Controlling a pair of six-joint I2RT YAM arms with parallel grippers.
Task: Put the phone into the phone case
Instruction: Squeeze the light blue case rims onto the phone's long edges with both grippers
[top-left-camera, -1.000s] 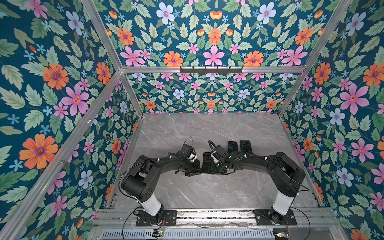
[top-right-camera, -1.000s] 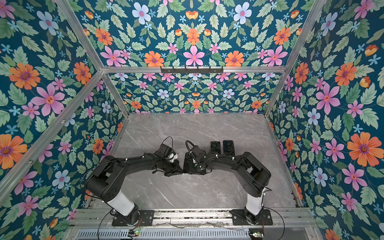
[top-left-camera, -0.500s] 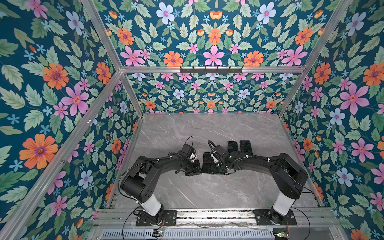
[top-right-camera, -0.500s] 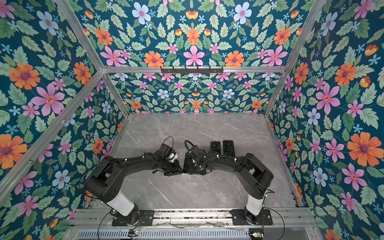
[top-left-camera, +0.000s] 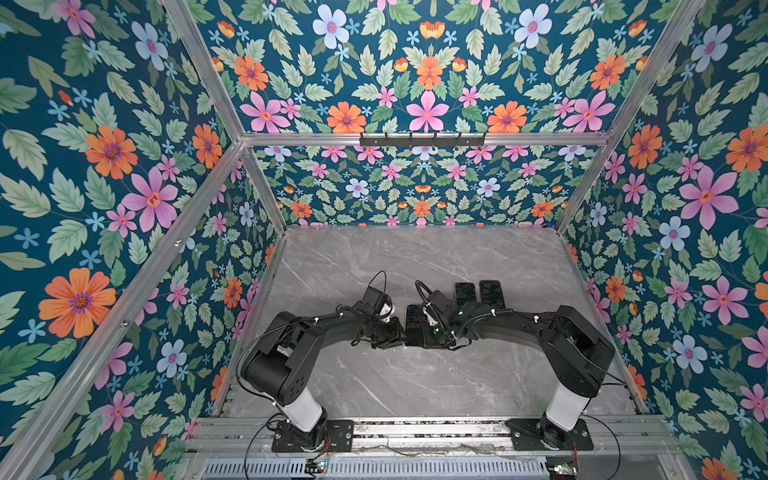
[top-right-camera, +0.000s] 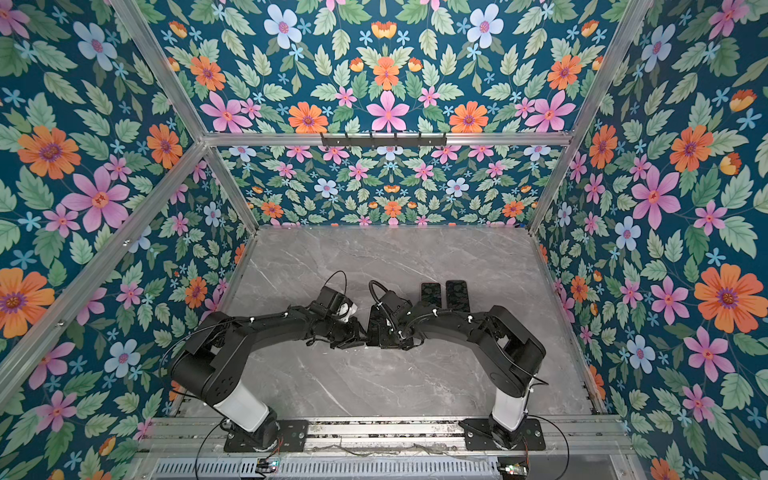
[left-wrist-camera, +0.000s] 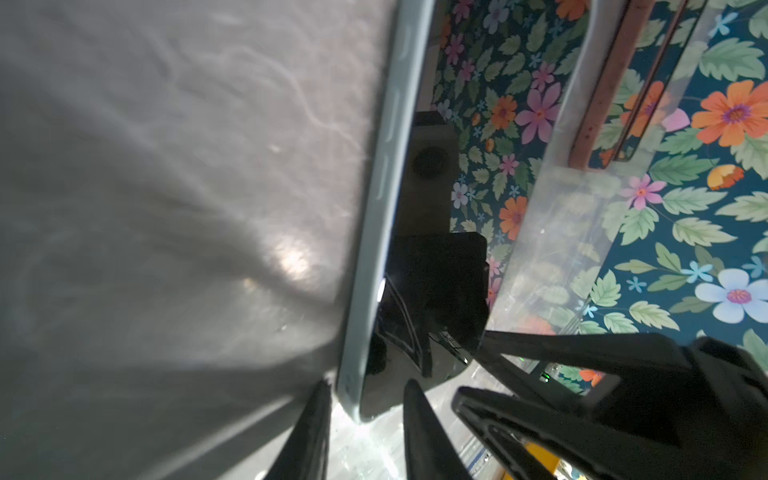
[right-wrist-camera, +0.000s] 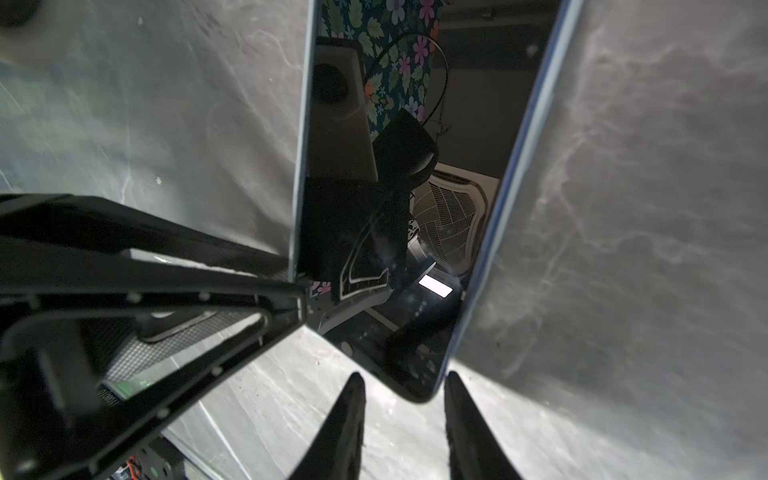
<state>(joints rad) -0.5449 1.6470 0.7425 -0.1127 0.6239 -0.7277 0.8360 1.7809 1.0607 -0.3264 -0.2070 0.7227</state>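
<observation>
Pale-blue phone case wraps the black phone lying flat on the grey marble table, lower middle of both top views, between the two arms; we read the glass as seated inside the rim, though whether every corner has snapped home we cannot tell; left tool reaches in low from the left of the frame, fingers spread, straddling one near corner of the case with a sliver of light beside the rim, so not pinching; right tool does the same at the other near corner, fingers likewise apart, bare table showing either side of the corner; we judge both sit low and opposite so the case is braced from two sides while edges get pressed or checked; lying flat gives a firm backing for any push; two spare dark phones lie side by side up and right of the work, near but apart, out of the arms' way; task looks close to done.
</observation>
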